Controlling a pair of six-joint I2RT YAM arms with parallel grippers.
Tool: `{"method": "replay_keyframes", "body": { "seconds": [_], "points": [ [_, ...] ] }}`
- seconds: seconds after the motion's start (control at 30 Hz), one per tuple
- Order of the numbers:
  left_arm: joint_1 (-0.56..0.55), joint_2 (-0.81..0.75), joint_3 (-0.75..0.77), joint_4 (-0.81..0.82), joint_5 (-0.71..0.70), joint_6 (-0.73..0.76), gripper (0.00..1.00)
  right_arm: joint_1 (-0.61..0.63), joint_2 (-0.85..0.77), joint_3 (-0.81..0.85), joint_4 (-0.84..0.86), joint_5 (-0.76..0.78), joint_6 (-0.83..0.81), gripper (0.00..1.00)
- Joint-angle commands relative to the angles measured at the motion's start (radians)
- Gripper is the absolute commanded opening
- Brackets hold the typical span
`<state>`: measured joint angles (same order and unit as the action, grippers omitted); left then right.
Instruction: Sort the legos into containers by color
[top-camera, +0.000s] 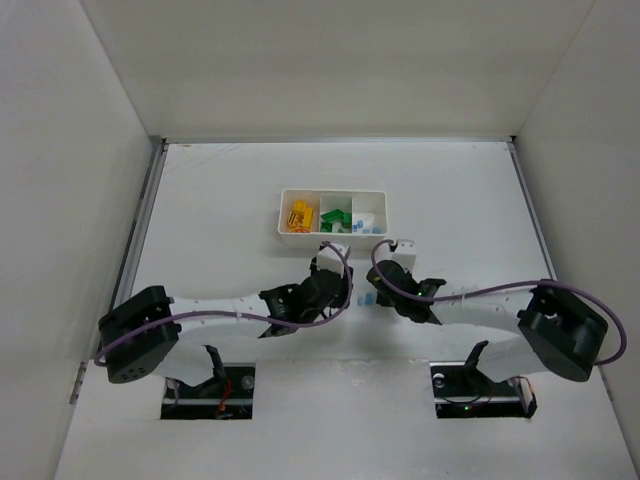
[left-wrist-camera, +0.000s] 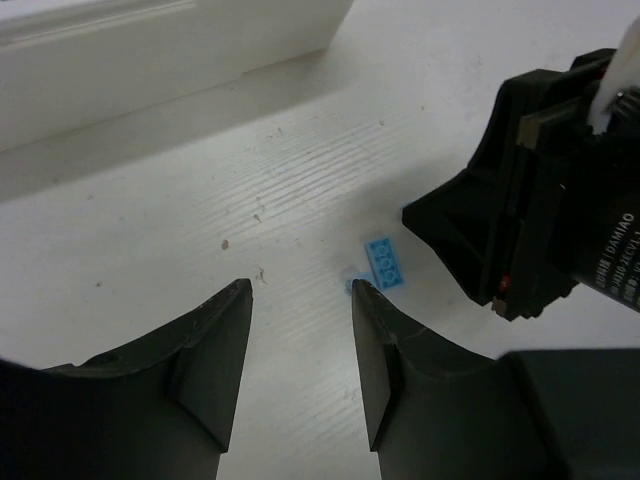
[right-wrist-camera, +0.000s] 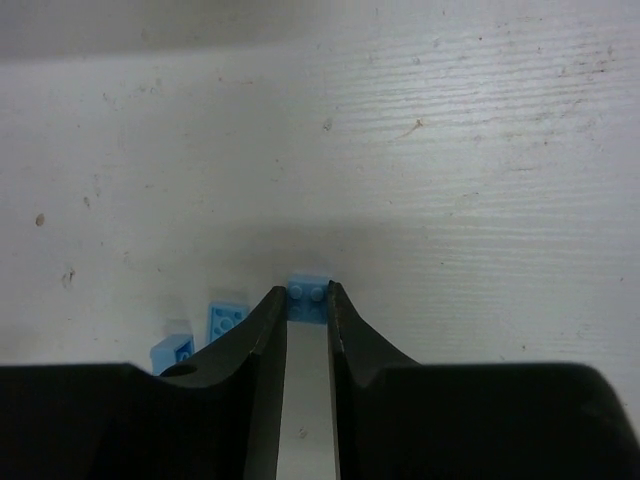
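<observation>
The white tray (top-camera: 333, 192) holds yellow legos (top-camera: 299, 215) in its left compartment, green legos (top-camera: 335, 216) in the middle one and light blue pieces (top-camera: 362, 224) in the right one. My right gripper (right-wrist-camera: 306, 300) is shut on a light blue lego (right-wrist-camera: 308, 297) at its fingertips, close to the table. Two more light blue pieces (right-wrist-camera: 226, 320) (right-wrist-camera: 175, 352) lie just left of it. My left gripper (left-wrist-camera: 298, 290) is open and empty, low over the table, with a light blue piece (left-wrist-camera: 384, 262) just past its right fingertip.
The two grippers (top-camera: 335, 265) (top-camera: 388, 265) are close together just in front of the tray. The right gripper's black body (left-wrist-camera: 540, 220) fills the right of the left wrist view. The tray's wall (left-wrist-camera: 150, 50) lies ahead. White walls enclose the table.
</observation>
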<state>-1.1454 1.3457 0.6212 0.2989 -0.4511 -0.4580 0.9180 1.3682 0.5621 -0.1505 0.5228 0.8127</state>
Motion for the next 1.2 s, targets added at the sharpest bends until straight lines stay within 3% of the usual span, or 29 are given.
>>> {"method": "replay_keyframes", "body": {
  "seconds": [0.0, 0.2, 0.3, 0.57, 0.73, 0.83, 1.17],
  "points": [
    [-0.032, -0.016, -0.002, 0.031, -0.043, -0.050, 0.42, 0.009, -0.010, 0.027, -0.034, 0.057, 0.016, 0.22],
    [-0.075, 0.039, 0.020, 0.048, -0.043, -0.056, 0.45, -0.004, -0.216, 0.061, -0.028, 0.037, -0.081, 0.22],
    [-0.090, 0.070, 0.032, 0.055, -0.043, -0.056, 0.45, -0.095, -0.236, 0.140, 0.009, -0.001, -0.185, 0.22],
    [-0.130, 0.127, 0.063, 0.062, -0.072, -0.065, 0.45, -0.268, -0.025, 0.364, 0.169, -0.138, -0.326, 0.24],
    [-0.145, 0.165, 0.090, 0.062, -0.074, -0.062, 0.45, -0.307, 0.089, 0.452, 0.197, -0.182, -0.330, 0.43],
    [-0.150, 0.181, 0.100, 0.062, -0.074, -0.057, 0.44, -0.301, 0.045, 0.417, 0.212, -0.172, -0.323, 0.49],
    [-0.144, 0.242, 0.117, 0.052, -0.077, -0.048, 0.39, -0.276, -0.198, 0.148, 0.220, -0.156, -0.256, 0.45]
  ]
}}
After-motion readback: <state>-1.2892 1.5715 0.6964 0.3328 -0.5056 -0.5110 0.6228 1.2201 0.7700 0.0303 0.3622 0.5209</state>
